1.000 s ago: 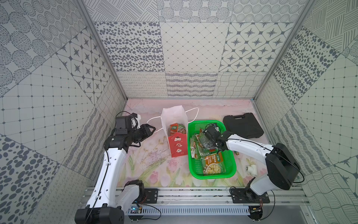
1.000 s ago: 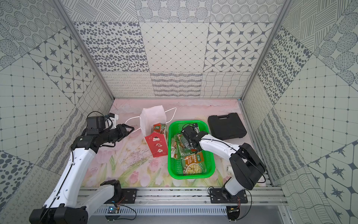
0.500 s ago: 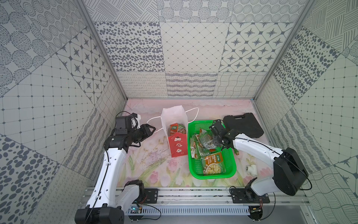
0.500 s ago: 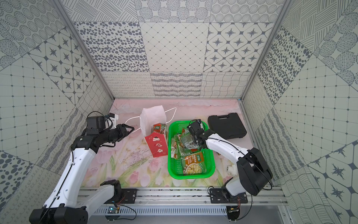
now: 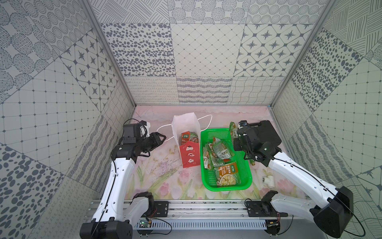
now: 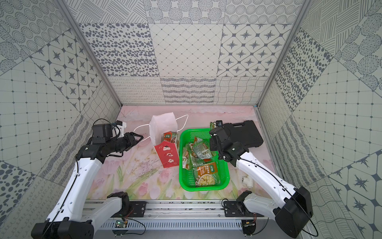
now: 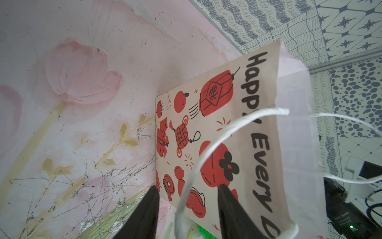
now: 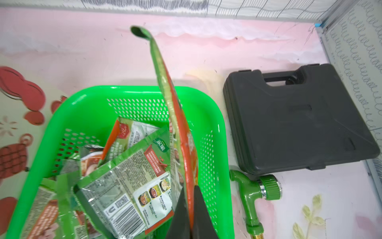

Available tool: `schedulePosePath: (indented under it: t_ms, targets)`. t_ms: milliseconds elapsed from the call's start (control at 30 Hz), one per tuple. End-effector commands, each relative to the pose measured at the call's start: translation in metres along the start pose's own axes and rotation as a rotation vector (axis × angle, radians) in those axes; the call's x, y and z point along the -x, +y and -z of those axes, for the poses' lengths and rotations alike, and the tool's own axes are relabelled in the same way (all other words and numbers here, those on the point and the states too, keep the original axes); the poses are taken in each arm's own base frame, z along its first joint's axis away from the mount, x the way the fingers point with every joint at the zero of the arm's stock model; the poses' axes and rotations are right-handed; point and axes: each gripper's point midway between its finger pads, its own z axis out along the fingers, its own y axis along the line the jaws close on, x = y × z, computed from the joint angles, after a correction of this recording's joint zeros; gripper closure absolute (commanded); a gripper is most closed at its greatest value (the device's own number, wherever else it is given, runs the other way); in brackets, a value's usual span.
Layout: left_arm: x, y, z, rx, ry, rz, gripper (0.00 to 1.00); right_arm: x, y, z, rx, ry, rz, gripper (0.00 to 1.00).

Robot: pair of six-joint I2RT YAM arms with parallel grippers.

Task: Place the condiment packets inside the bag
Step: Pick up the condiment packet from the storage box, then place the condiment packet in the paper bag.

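**Right claw clamps a sachet above the basket**

The right gripper [image 8: 191, 191] is clenched on a condiment packet [image 8: 165, 89], held edge-on over the green basket [image 8: 86, 97], which sits right of centre in both top views. Loose packets [image 5: 220, 154] lie heaped inside it. The bag [image 5: 186, 126] stands at frame centre, just beside the basket's left rim, with sachets [image 5: 189, 137] showing in its mouth. The left gripper [image 7: 188, 190], jaws apart, straddles a white cord handle [image 7: 206, 149].

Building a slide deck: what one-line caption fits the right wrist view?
Right gripper pinches a condiment packet above the green basket, black case beside it.
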Motion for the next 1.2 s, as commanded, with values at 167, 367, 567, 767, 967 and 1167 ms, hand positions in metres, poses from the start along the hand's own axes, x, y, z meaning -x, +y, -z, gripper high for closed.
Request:
schedulePosePath:
  t_ms: [167,367,567,767,967,1167]
  targets:
    - [0.0,-0.003,0.001,-0.02,0.0,0.0,0.48,0.089,0.016,0.081,0.216,-0.257,-0.154,1.0]
    - [0.0,-0.005,0.002,-0.025,0.0,-0.001,0.44,0.132,0.046,0.132,0.429,-0.361,-0.185,1.0]
    - [0.0,-0.004,0.002,-0.024,-0.001,-0.002,0.42,0.157,0.088,0.17,0.581,-0.434,-0.148,1.0]
    - [0.0,-0.005,0.002,-0.028,0.0,0.0,0.41,0.164,0.146,0.189,0.711,-0.433,-0.067,1.0]
    - [0.0,-0.005,0.002,-0.03,-0.003,-0.003,0.41,0.152,0.199,0.174,0.759,-0.364,0.002,1.0]
    - [0.0,-0.007,0.003,-0.037,-0.005,-0.005,0.41,0.129,0.235,0.141,0.757,-0.27,0.042,1.0]
